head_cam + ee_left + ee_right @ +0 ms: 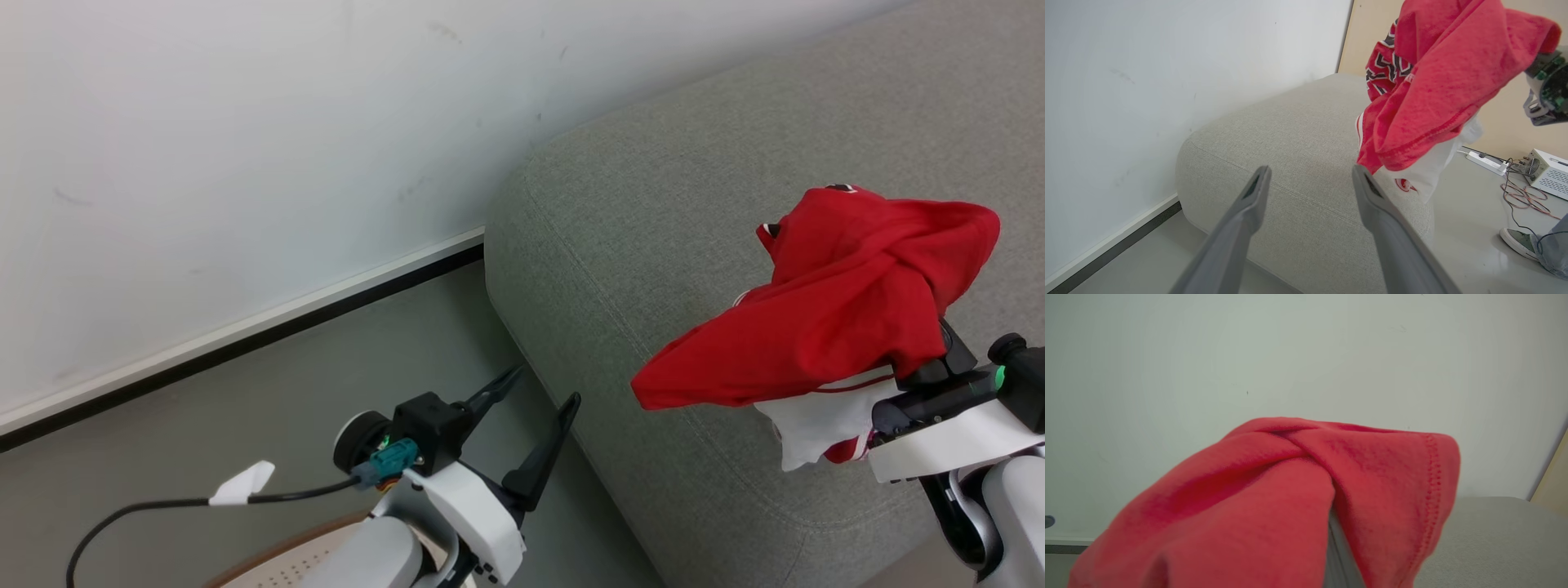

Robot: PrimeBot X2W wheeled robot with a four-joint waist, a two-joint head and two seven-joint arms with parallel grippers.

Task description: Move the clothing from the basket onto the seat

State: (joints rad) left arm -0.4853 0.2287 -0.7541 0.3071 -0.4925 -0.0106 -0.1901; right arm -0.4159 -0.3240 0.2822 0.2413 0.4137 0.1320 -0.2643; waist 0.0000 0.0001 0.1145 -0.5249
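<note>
My right claw (pixel 951 359) is partly buried under the clothing (pixel 849 302), and it's clenched. The red bundle hangs over the seat (pixel 653 245), near its front edge. The black-and-white print is too crumpled to read. My left claw (pixel 547 385) is spread wide and empty off the seat's corner, above the floor beside the basket (pixel 277 545). The seat stands against the wall (pixel 245 163).
</note>
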